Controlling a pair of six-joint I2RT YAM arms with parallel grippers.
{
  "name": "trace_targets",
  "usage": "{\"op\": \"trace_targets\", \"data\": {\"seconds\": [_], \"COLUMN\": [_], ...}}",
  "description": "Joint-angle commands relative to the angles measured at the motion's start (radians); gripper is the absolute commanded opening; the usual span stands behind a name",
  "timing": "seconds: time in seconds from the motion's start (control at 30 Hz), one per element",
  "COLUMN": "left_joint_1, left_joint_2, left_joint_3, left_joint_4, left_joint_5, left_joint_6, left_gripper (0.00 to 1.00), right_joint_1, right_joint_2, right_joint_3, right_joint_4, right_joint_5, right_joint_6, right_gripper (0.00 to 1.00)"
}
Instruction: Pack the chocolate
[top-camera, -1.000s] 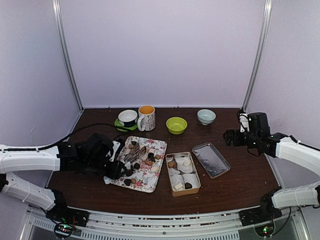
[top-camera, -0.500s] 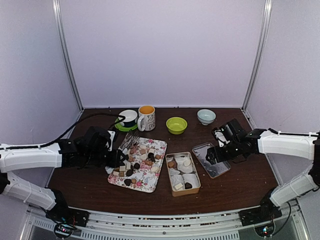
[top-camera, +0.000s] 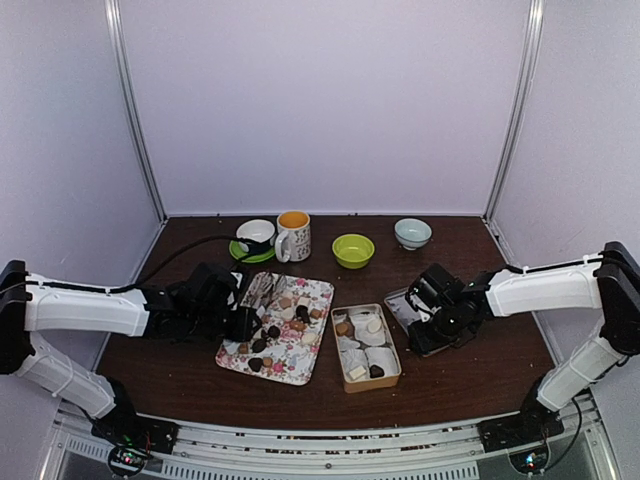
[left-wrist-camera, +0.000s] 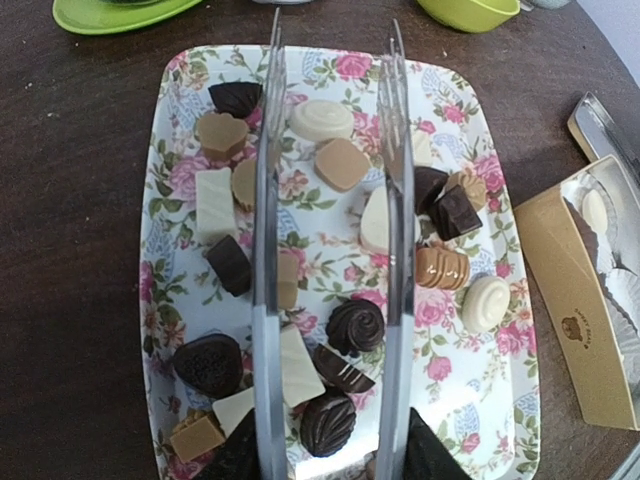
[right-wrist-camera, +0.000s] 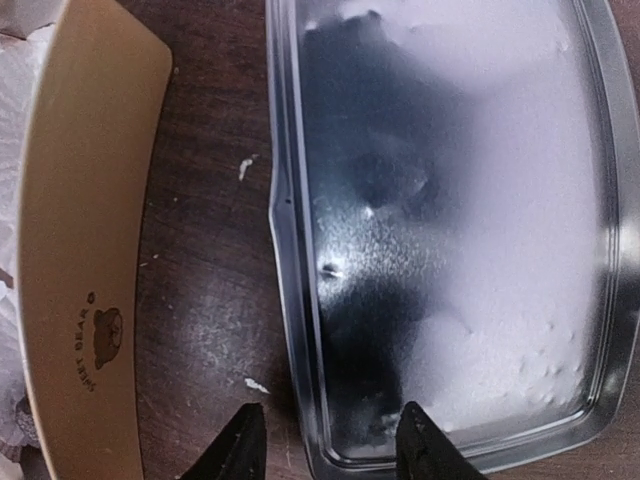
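The chocolate (left-wrist-camera: 355, 325) lies as several dark, tan and white pieces on a floral tray (left-wrist-camera: 160, 180), and a few more pieces (top-camera: 343, 328) sit in the tan bear tin (top-camera: 392, 350). My left gripper (left-wrist-camera: 330, 465) is shut on metal tongs (left-wrist-camera: 268, 250). The tongs' two arms reach out apart over the tray, with nothing pinched between them. My right gripper (right-wrist-camera: 330, 450) hangs low over the silver lid (right-wrist-camera: 470, 200). Its jaws are open and straddle the lid's left rim near a corner. In the top view the right gripper (top-camera: 440, 325) covers most of the lid (top-camera: 396, 298).
A white cup on a green saucer (top-camera: 256, 233), a floral mug (top-camera: 293, 235), a green bowl (top-camera: 353, 250) and a pale bowl (top-camera: 412, 233) line the back. The tin (right-wrist-camera: 70, 250) stands just left of the lid. A black cable (top-camera: 180, 255) trails along the left arm.
The right arm swung in from the far right and dropped over the lid, its jaws narrowing. The left gripper shifted slightly right with the tongs over the tray.
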Motion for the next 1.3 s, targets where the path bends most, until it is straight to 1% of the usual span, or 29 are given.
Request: {"op": "trace_targets", "data": {"seconds": [0.0, 0.07, 0.37, 0.43, 0.63, 0.87, 1.03, 1.17, 1.23, 1.27], "left_joint_1": [0.005, 0.006, 0.005, 0.006, 0.005, 0.005, 0.006, 0.006, 0.005, 0.005], "left_joint_2": [0.015, 0.016, -0.042, -0.062, -0.144, -0.197, -0.219, -0.219, -0.218, -0.218], "left_joint_3": [-0.020, -0.029, -0.048, -0.049, -0.044, -0.025, -0.019, 0.008, 0.015, 0.017], "left_joint_4": [0.100, 0.110, 0.109, 0.103, 0.076, 0.060, 0.050, 0.025, 0.023, 0.023], "left_joint_5": [0.037, 0.045, 0.038, 0.040, 0.034, 0.055, 0.061, 0.079, 0.080, 0.081], "left_joint_6": [-0.029, -0.036, -0.033, -0.026, -0.007, 0.033, 0.039, 0.059, 0.063, 0.063], "left_gripper": [0.45, 0.48, 0.66, 0.69, 0.71, 0.72, 0.72, 0.72, 0.72, 0.71], "right_joint_1": [0.009, 0.011, 0.042, 0.047, 0.059, 0.058, 0.061, 0.062, 0.063, 0.063], "right_joint_2": [0.042, 0.062, 0.105, 0.109, 0.129, 0.146, 0.127, 0.065, 0.035, 0.021], "right_joint_3": [0.032, 0.044, 0.070, 0.071, 0.088, 0.099, 0.111, 0.107, 0.102, 0.102], "right_joint_4": [0.032, 0.035, 0.028, 0.036, 0.040, 0.048, 0.030, 0.011, 0.006, 0.001], "right_joint_5": [0.010, 0.011, 0.060, 0.065, 0.088, 0.117, 0.124, 0.158, 0.176, 0.188], "right_joint_6": [0.031, 0.035, 0.035, 0.040, 0.039, 0.040, 0.038, 0.039, 0.041, 0.043], "right_gripper": [0.41, 0.37, 0.32, 0.32, 0.23, 0.21, 0.09, 0.05, 0.00, 0.00]}}
